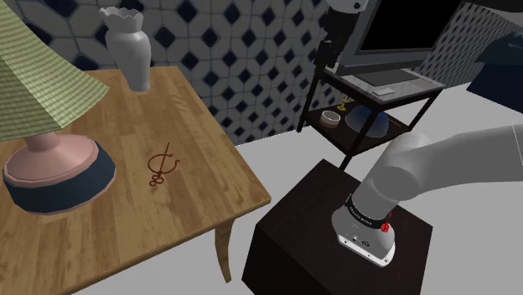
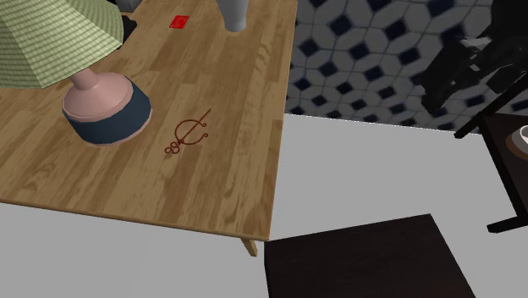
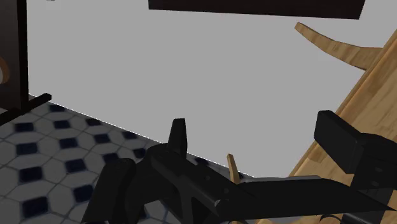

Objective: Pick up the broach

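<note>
Broach (image 1: 161, 166) — flat on wooden table (image 1: 205, 138) | grey floor (image 1: 281, 157) | tiled wall (image 1: 251, 50)

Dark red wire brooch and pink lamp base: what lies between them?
Nothing: only bare wooden tabletop shows between the dark red wire brooch and the pink and blue lamp base, in the shoulder view.

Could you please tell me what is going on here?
A white robot arm standing on a dark box is meant to pick up the brooch. The brooch lies untouched on the wooden table, near a lamp. The tool is open and empty, out past the table's edge and well away from the brooch.
</note>
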Motion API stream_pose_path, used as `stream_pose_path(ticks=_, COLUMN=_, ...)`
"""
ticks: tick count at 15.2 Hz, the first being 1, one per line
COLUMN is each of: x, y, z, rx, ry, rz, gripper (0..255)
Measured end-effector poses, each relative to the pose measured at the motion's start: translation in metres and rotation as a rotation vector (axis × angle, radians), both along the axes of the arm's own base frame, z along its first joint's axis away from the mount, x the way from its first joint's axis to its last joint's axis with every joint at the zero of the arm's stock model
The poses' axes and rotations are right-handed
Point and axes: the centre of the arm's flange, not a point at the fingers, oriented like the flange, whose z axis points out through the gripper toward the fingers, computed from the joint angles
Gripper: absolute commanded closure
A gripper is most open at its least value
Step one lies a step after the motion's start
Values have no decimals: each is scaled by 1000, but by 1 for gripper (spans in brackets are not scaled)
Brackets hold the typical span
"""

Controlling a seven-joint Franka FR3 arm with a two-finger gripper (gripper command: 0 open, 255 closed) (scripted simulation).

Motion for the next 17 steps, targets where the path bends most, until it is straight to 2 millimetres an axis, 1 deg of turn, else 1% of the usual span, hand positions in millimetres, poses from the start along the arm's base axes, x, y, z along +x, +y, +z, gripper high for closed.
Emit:
stream_pose_path(ticks=1, x=0, y=0, z=0, rx=0, ry=0, rz=0, gripper=0)
stream_pose_path(ticks=2, x=1, y=5, z=-4, rx=2, ry=-2, rz=-5, gripper=0)
stream_pose_path(ticks=4, x=4, y=21, z=-14, rx=9, ry=-9, rz=-24, gripper=0)
stream_pose_path(ticks=6, x=4, y=43, z=-26, rx=17, ry=-18, rz=-47, gripper=0)
stream_pose_path(ticks=8, x=11, y=62, z=-37, rx=25, ry=-26, rz=-71, gripper=0)
stream_pose_path(ticks=9, x=14, y=73, z=-46, rx=29, ry=-30, rz=-83, gripper=0)
stream_pose_path(ticks=11, x=17, y=93, z=-54, rx=38, ry=-40, rz=-108, gripper=0)
stream_pose_path(ticks=12, x=20, y=107, z=-62, rx=42, ry=-43, rz=-120, gripper=0)
stream_pose_path(ticks=14, x=27, y=126, z=-73, rx=52, ry=-53, rz=-145, gripper=0)
stream_pose_path(ticks=16, x=31, y=146, z=-89, rx=60, ry=-61, rz=-170, gripper=0)
stream_pose_path(ticks=17, x=34, y=161, z=-95, rx=64, ry=-66, rz=-182, gripper=0)
